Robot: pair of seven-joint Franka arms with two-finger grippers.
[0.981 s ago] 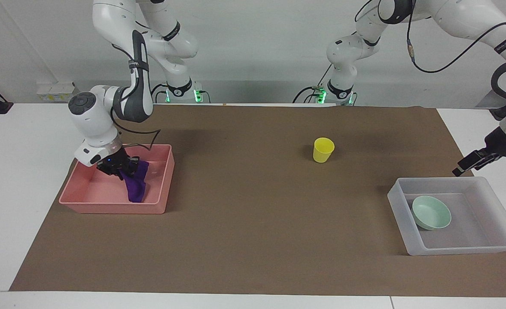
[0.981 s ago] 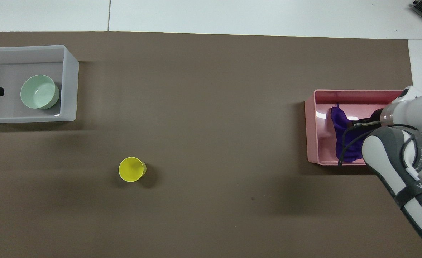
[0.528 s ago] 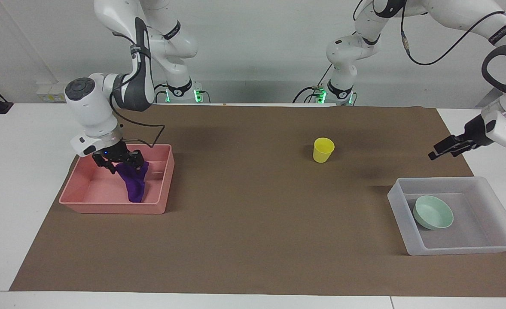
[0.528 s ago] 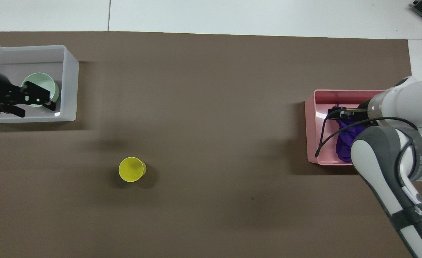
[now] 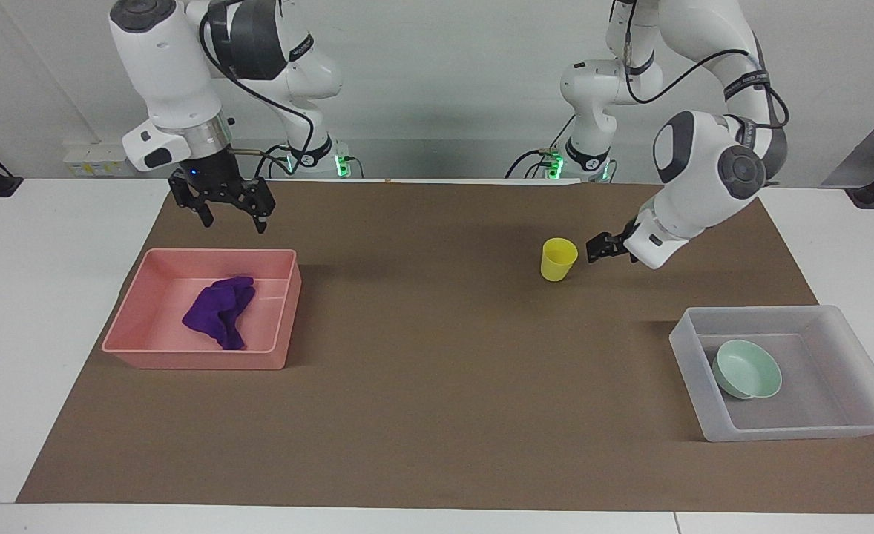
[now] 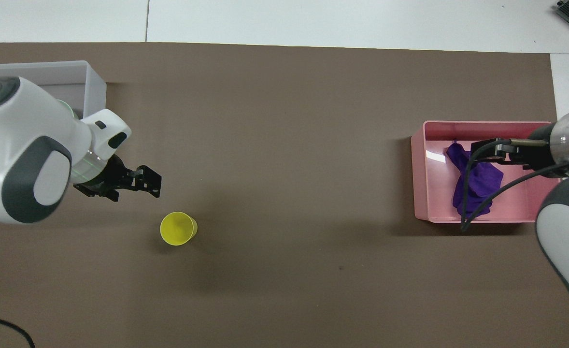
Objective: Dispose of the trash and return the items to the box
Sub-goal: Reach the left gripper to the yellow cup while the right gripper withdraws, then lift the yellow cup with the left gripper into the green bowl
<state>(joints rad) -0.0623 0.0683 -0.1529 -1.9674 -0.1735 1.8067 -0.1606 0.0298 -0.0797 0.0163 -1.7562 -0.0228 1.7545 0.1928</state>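
Here, the yellow cup (image 5: pixel 559 259) stands upright, mouth up.

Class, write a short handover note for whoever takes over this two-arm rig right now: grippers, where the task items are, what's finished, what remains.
Right gripper: open, empty, raised above the pink tray.
Left gripper: beside the yellow cup, not gripping it.
Done: purple cloth lies in the pink tray; mint bowl sits in the translucent box.
Left: grasp the cup, upright on the mat, and put it in the box.

Right pincer (image 5: pixel 233 215) raised, fingers spread and empty; left pincer (image 5: pixel 599 248) low, reaching sideways.
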